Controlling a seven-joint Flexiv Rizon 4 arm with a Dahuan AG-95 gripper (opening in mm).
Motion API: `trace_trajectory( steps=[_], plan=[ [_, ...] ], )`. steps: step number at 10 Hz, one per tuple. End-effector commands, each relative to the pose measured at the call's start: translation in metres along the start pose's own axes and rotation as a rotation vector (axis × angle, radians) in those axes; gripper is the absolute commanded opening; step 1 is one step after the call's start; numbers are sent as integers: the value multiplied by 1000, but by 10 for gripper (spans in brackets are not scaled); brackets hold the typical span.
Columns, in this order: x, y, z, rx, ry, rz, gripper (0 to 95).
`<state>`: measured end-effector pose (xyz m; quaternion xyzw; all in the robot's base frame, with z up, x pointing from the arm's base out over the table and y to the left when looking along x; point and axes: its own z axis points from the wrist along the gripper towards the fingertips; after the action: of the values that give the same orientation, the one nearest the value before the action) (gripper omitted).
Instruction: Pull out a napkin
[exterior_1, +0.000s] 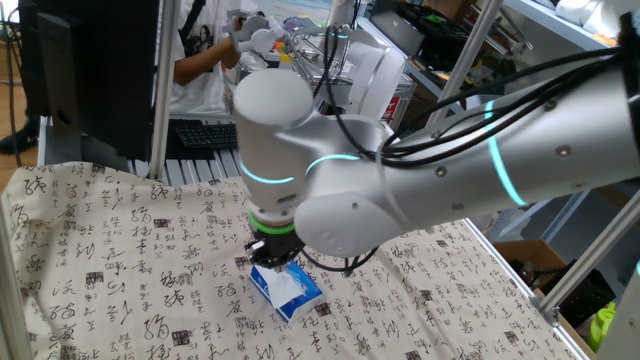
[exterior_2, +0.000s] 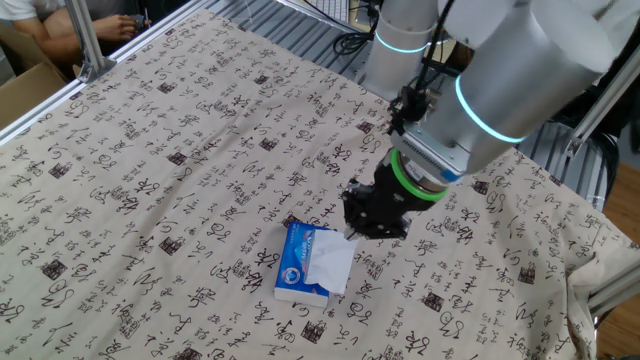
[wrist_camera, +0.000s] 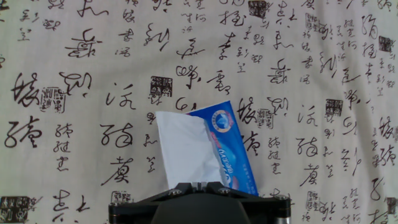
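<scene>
Item under inspection: the napkin (wrist_camera: 183, 149), a thin white sheet, sits at lower centre of the hand view, rising from the blue-and-white tissue pack (wrist_camera: 233, 146) and running down to the dark body of the hand (wrist_camera: 200, 186) at the bottom edge of the frame. The sheet's lower edge meets the hand there; the fingertips themselves are hidden by the housing, so I cannot tell for certain whether they are closed on the sheet or merely touching it.

In the other fixed view the pack (exterior_2: 296, 268) lies flat on the worktop (exterior_2: 150, 180), low and centre in the frame, with the napkin (exterior_2: 332, 262) spread over its right half. The hand (exterior_2: 352, 232) stands at the sheet's upper right corner, in contact with it or just beside it; finger spacing is not visible here.

In the one fixed view the hand (exterior_1: 272, 258) is directly above the pack (exterior_1: 283, 290), lower centre of the frame, with the white sheet (exterior_1: 287, 279) between them.

The worktop is covered by a beige cloth (wrist_camera: 74, 81) printed with black calligraphy characters and small dark seals. The arm (exterior_1: 400, 170) enters from the right of the frame.
</scene>
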<state>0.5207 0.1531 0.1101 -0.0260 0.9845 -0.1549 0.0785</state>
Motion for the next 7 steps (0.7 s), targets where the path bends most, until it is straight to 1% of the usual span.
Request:
trace_trajectory(
  steps=[1, 2, 3, 4, 5, 6, 7],
  plan=[
    [1, 5, 2, 32, -1, 28, 0],
    [1, 6, 2, 33, -2, 33, 0],
    [1, 8, 2, 36, -9, 46, 190],
    [1, 10, 3, 47, -23, 48, 190],
    [1, 11, 5, 50, -26, 54, 190],
    [0, 12, 7, 42, -37, 45, 380],
    [0, 13, 8, 45, -46, 39, 380]
  ],
)
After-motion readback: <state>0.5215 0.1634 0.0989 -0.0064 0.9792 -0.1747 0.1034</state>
